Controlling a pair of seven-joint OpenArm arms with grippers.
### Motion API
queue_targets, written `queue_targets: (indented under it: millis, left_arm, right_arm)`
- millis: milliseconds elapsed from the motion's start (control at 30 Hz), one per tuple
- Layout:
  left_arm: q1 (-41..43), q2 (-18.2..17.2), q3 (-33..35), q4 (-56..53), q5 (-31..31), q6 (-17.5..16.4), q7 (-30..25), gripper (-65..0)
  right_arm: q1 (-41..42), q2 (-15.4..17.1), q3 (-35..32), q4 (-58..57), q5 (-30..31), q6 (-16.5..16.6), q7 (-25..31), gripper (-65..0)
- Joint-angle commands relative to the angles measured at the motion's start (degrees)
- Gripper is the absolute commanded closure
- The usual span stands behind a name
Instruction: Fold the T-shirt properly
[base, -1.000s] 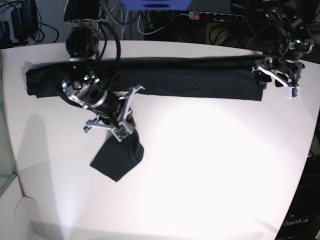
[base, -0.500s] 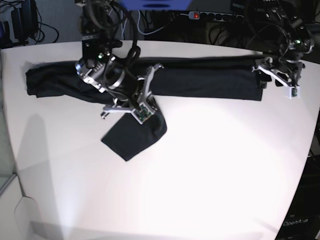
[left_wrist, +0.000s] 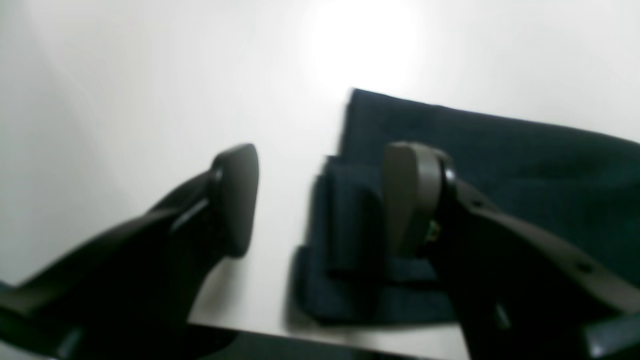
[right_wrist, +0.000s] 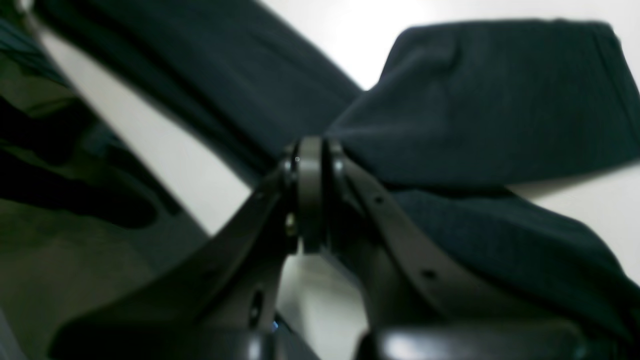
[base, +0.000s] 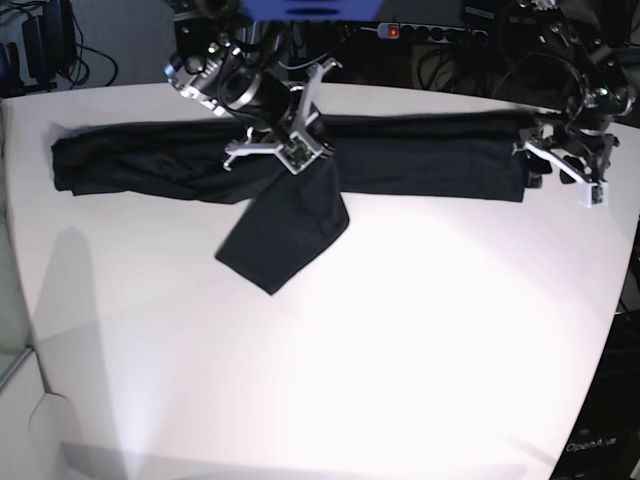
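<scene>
Across the far part of the white surface (base: 400, 330) the black T-shirt (base: 420, 160) lies in a long band. The right end effector (base: 297, 150) pinches a sleeve (base: 285, 230) that hangs toward the near side. At the band's right end, the left end effector (base: 570, 165) gapes, gripping nothing.

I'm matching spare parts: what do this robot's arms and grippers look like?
Both arms are black with loose black cables looped along them. The right gripper and left gripper have silver-white bracket frames, each carrying a small green-board wrist camera. Close up, the left gripper's fingers are black, curved, and end in flat rounded pads.
</scene>
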Motion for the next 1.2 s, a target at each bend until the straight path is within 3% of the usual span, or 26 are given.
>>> queue_targets:
  millis: [0, 367, 633, 767, 867, 1000, 1167]
  left_arm:
    - [-0.52, -0.57, 0.02, 0.85, -0.73, -0.27, -0.82, -37.6]
    - [-0.61, -0.57, 0.02, 0.85, -0.73, -0.27, -0.82, -37.6]
    - [-0.26, -0.57, 0.02, 0.85, -0.73, -0.27, -0.82, -37.6]
    - [-0.17, -0.57, -0.07, 0.85, -1.17, -0.27, -0.82, -37.6]
    - [-0.08, -0.57, -0.33, 1.03, -1.25, -0.35, -0.82, -37.7]
    - [0.09, -0.3, -0.33, 2.7, -1.34, -0.35, -0.82, -38.0]
    - [-0.52, -0.39, -0.33, 6.92, -1.34, -0.35, -0.82, -38.0]
  right_arm:
    - [-0.48, -0.89, -0.9, 1.02, 0.82, -0.21, 1.71, 0.0]
    - [-1.01, -0.98, -9.52, 0.75, 0.91, -0.21, 1.44, 0.0]
    - [0.4, -0.8, -11.01, -1.53, 0.73, -0.21, 1.18, -0.2]
    - [3.56, 2.63, -9.96, -1.53, 0.73, -0.21, -1.28, -0.3]
    - [7.87, 6.06, -9.34, -1.88, 0.73, -0.21, -6.64, -0.4]
    - [11.74, 6.41, -4.6, -2.06, 0.73, -0.21, -12.09, -0.5]
    - [13.67, 9.4, -1.43, -2.06, 0.73, -0.21, -12.53, -4.1]
